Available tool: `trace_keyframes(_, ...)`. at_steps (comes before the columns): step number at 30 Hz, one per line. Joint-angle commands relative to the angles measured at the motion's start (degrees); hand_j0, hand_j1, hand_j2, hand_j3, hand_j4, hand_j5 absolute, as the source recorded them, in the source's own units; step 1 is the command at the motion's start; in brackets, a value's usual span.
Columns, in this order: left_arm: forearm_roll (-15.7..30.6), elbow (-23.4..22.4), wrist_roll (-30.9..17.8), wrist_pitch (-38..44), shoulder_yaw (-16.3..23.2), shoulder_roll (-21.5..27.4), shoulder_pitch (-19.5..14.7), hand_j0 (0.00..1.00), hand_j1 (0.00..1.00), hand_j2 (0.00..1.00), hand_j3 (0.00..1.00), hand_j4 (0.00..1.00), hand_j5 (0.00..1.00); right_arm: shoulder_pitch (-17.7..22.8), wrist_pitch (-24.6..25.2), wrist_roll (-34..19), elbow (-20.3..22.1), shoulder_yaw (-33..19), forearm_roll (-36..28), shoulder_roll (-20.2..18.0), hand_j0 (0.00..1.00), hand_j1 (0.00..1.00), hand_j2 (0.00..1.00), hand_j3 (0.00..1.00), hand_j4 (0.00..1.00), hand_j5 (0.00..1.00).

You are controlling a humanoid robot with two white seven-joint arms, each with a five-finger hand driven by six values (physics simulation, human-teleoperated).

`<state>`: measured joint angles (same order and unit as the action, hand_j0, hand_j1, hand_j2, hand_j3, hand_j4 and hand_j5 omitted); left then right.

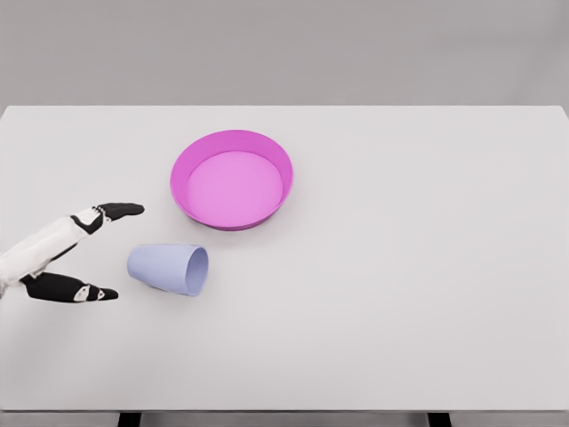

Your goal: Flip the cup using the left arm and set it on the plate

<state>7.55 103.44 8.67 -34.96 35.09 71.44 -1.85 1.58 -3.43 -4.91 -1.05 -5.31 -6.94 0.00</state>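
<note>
table: wide white rectangular tabletop, fills most of the view, grey wall behind its far edge, two dark legs just visible at the near edge.
plate: round magenta-pink plastic plate with a raised rim, sits flat on the table, left of centre, toward the far side. Nothing inside it.
left hand: white-and-black five-finger robot hand, comes in from the left edge, near-left part of the table. Fingers spread apart, holding nothing. One black-tipped finger points right on the far side, another black finger reaches right on the near side, gap between them faces the cup.
cup: pale lavender-blue plastic cup, lying on its side on the table, open mouth facing right and slightly near, closed base facing left toward the hand.
cup vs plate: cup is near and slightly left of the plate, close to its near rim, apart from it.
cup vs hand: cup is just right of the fingertips, no contact visible.
right arm: out of view.
</note>
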Motion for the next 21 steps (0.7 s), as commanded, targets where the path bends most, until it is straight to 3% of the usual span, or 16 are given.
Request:
trace_keyframes(1,0.0,0.0,-0.4,0.0,0.2,-2.4,0.0,1.0,1.0,1.0,1.0,1.0,1.0,0.0,0.0,0.0,0.0,0.0,0.0,0.0,1.0,1.0,1.0,1.0,1.0,1.0)
trace_keyframes(13,-7.8,0.0,-1.9,9.0,0.2,-7.0,-0.6,1.0,1.0,1.0,1.0,1.0,1.0,0.0,0.0,0.0,0.0,0.0,0.0,0.0,1.0,1.0,1.0,1.0,1.0,1.0)
trace_keyframes(21,-8.3,0.0,-1.9,9.6,0.2,-8.3,-1.2,1.0,1.0,1.0,1.0,1.0,1.0,0.0,0.0,0.0,0.0,-0.1,0.0,0.0,1.0,1.0,1.0,1.0,1.0,1.0)
